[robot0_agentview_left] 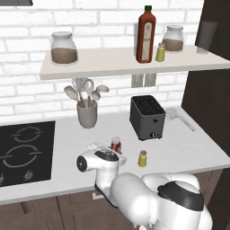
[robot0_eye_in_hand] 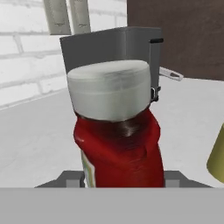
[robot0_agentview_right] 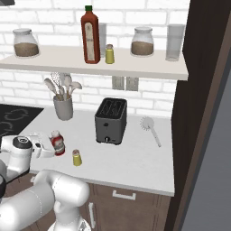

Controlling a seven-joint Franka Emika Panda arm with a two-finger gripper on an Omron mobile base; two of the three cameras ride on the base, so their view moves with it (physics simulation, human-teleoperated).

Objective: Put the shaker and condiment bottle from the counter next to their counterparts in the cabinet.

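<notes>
The gripper [robot0_agentview_right: 50, 148] sits low at the near part of the surface [robot0_agentview_left: 188, 152], with the condiment bottle [robot0_eye_in_hand: 118, 144] right between its jaws. In the hand view the squat red bottle with its white cap stands very close in front of the camera, and the two dark finger tips flank its base; whether they already press on it or stand just off its sides I cannot tell. The bottle stands upright on the surface, not lifted.

Just beside it, towards the toaster [robot0_agentview_left: 147, 117], stands the shaker [robot0_agentview_left: 142, 159], upright and untouched. Further back are a grey utensil holder [robot0_agentview_left: 87, 114] with spoons and a dish brush [robot0_agentview_left: 179, 117] lying flat.

Up on the cabinet [robot0_agentview_left: 112, 65], the tall dark-red sauce bottle [robot0_agentview_left: 146, 36] and its small yellow-olive twin shaker [robot0_agentview_left: 160, 52] stand side by side, between two glass jars [robot0_agentview_left: 64, 47] with brown contents.

As a judgement, the task is at its very start: neither item has reached the shelf, the first grasp is under way, and both carries remain.

The condiment bottle carries a pale label along one side, too narrow and blurred to read; no other writing is legible.
</notes>
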